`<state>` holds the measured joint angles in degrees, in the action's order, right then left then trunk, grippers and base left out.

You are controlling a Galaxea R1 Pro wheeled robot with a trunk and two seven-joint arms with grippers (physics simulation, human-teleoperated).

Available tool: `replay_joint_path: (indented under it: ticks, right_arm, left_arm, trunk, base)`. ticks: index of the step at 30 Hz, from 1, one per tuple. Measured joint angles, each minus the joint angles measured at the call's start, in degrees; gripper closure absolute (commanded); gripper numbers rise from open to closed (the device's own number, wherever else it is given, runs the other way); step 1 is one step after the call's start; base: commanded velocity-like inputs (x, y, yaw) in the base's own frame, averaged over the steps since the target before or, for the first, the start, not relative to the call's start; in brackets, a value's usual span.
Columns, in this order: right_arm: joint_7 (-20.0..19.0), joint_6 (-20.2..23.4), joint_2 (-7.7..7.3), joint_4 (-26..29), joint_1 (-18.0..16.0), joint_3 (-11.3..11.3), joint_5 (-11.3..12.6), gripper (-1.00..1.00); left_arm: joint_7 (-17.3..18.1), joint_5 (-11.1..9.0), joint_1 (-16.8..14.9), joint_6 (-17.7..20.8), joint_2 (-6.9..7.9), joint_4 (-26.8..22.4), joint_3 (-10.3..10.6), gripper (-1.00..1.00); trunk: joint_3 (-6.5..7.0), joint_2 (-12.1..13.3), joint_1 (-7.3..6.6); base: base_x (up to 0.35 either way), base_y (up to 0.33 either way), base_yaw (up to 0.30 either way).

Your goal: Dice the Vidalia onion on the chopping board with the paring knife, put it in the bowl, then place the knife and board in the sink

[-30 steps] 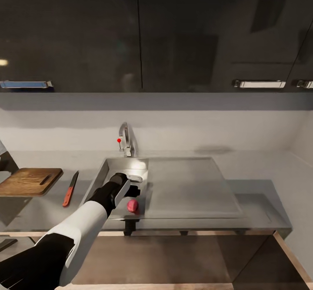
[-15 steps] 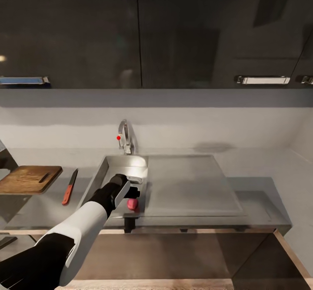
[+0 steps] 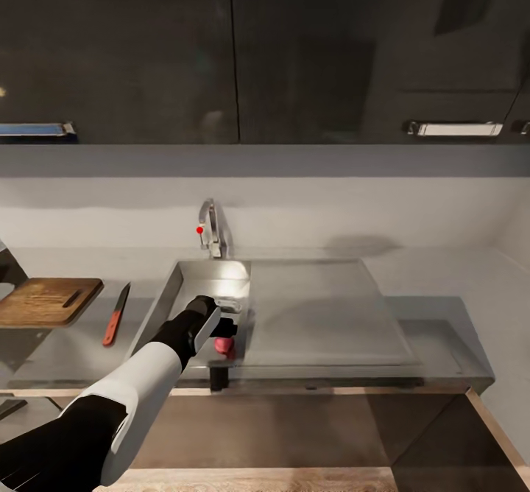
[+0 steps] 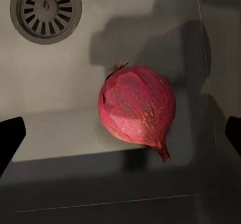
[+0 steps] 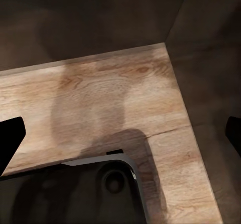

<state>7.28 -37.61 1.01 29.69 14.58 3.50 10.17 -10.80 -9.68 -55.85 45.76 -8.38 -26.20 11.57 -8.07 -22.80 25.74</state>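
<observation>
A: Quick one, how does the Vidalia onion (image 4: 136,107) handle?

B: Looks small, round, firm and light, with papery skin, so probably a bit slippery and apt to roll. Best taken across its widest middle, not by the pointed root tip or the stem end.

A: Where is it?

B: On the floor of the sink (image 3: 171,293) basin, near the front wall, drain (image 4: 46,9) further off.

A: Relative to the left end effector (image 3: 225,328)?

B: Right below it and centred between the two fingers (image 4: 10,136), which stand wide apart, one each side. Nothing held; no contact yet that I can see.

A: Right end effector (image 5: 120,133)?

B: Spread wide too, empty, over a wooden floor (image 5: 100,103).

A: Other stuff?

B: Chopping board (image 3: 46,301) and paring knife (image 3: 115,314) on the worktop (image 3: 73,345) left of the sink, well apart from the onion.
</observation>
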Motion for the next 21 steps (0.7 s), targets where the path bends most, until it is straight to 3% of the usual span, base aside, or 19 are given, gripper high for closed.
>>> replay_joint_path:
  ticks: [9,21]
  right_arm:
    - [0.0,0.0,0.00,0.0,0.0,0.0,0.0,-1.00]
    - [0.0,0.0,0.06,0.0,0.0,0.0,0.0,-1.00]
  left_arm:
    - [0.0,0.0,0.0,0.0,0.02,0.0,0.0,-1.00]
    - [-0.1,0.0,0.0,0.0,0.08,0.1,0.0,-1.00]
  trunk:
    - [-0.83,0.0,0.00]
    - [-1.93,0.0,0.01]
  base:
    - [0.139,0.000,0.000]
    - [0.015,0.000,0.000]
